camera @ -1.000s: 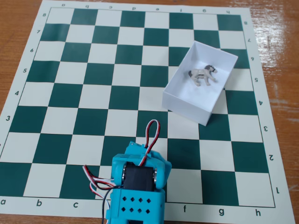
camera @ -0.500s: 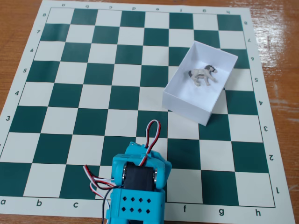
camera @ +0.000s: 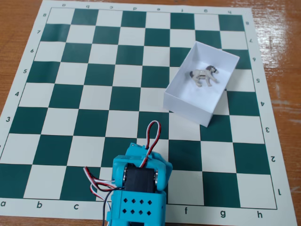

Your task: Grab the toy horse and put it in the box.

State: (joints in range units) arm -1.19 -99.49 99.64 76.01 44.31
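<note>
From my remote station I see the table through the fixed view, which looks down on it. A green and white chessboard mat (camera: 94, 94) covers almost the whole tabletop, and brown wood (camera: 277, 28) shows only along the edges and in the right far corner.

The white box (camera: 188, 106) stands on the mat toward the right edge of the table, a little nearer to the far edge than to the near one. It is turned at an angle to the squares of the mat. Its top is open and its walls are low and thin.

The toy horse (camera: 205, 76) is inside the box. It lies on its side on the white floor, in the half of the box that is closer to the far edge. Its head points toward the right edge of the table. The horse is grey-beige with a dark mane and tail. It seems not to touch any wall of the box.

The blue arm (camera: 138, 188) is at the near edge of the table, around the middle. I see its blue body, one black motor and some red, white and black wires (camera: 151, 134). It is well apart from the box. The claw is not shown in this view, so I cannot say if it is wide or narrow.
</note>
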